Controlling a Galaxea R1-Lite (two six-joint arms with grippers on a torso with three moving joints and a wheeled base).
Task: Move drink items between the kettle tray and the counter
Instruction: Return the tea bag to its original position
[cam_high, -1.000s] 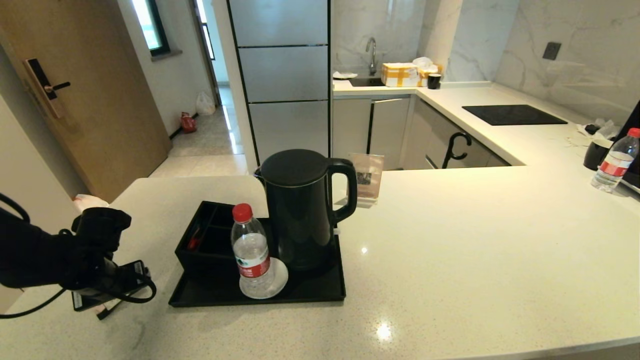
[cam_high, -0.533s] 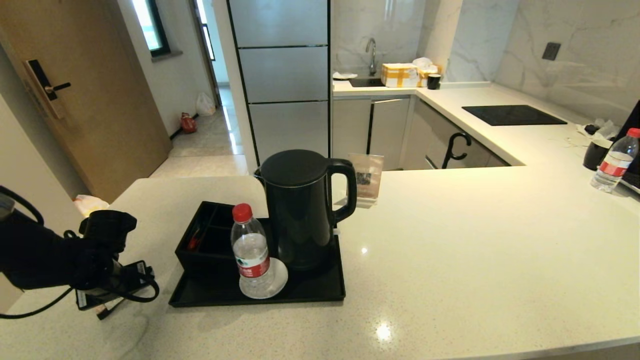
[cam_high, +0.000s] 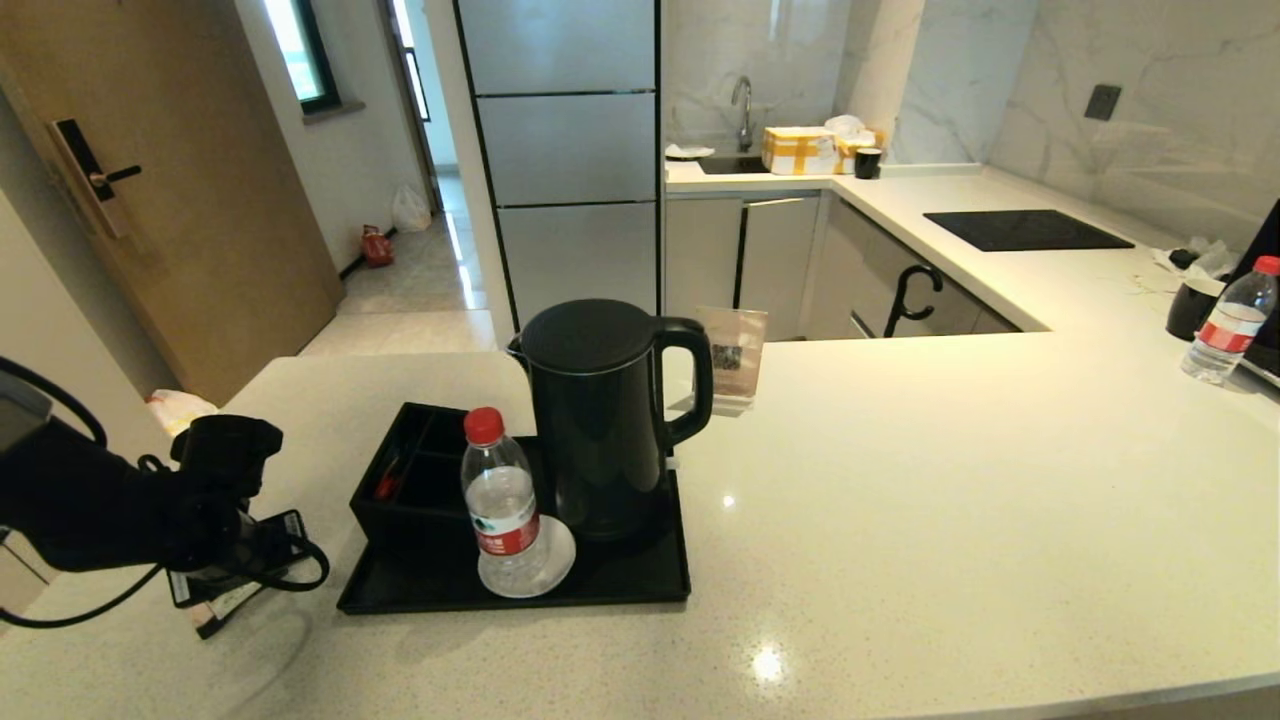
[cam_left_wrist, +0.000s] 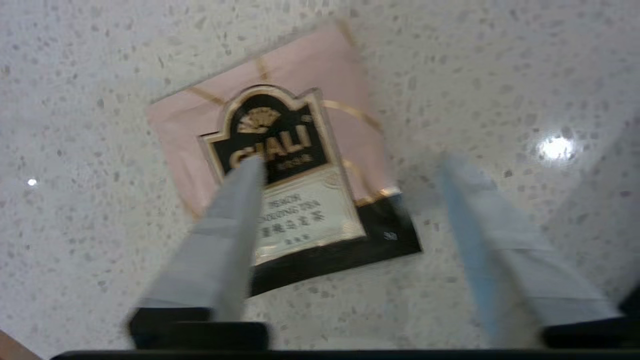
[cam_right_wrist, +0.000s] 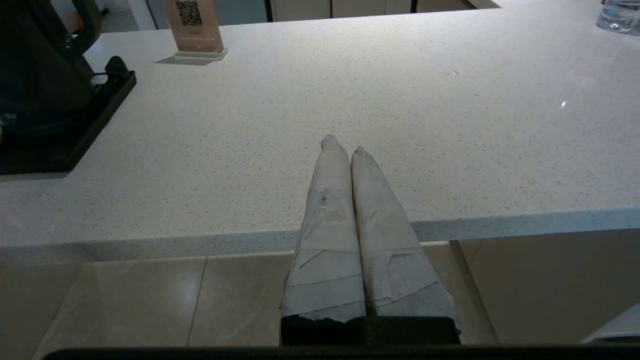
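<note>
The pale-pink tea sachet (cam_left_wrist: 300, 70) with its black label lies flat on the beige speckled counter (cam_high: 900, 480). My left gripper (cam_left_wrist: 352, 165) hovers just over it, open, holding nothing; one finger (cam_left_wrist: 235, 225) overlaps the label in view. In the head view the left gripper (cam_high: 240, 572) is left of the kettle tray (cam_high: 640, 585), with only a sachet edge (cam_high: 210, 624) showing under it. The matte-black kettle (cam_high: 600, 420) stands on the tray. My right gripper (cam_right_wrist: 342, 142) is shut and empty at the counter's front edge.
On the tray, a clear red-capped bottle (cam_high: 503, 510) stands on a white coaster in front of the black divided box (cam_high: 400, 480). A small QR sign (cam_high: 733, 360) stands behind the kettle. Another bottle (cam_high: 1230, 320) and a black mug (cam_high: 1193, 308) are far right.
My left arm has drifted a little to the right, toward the tray, staying low over the counter. Kettle, bottle and tray have not moved.
</note>
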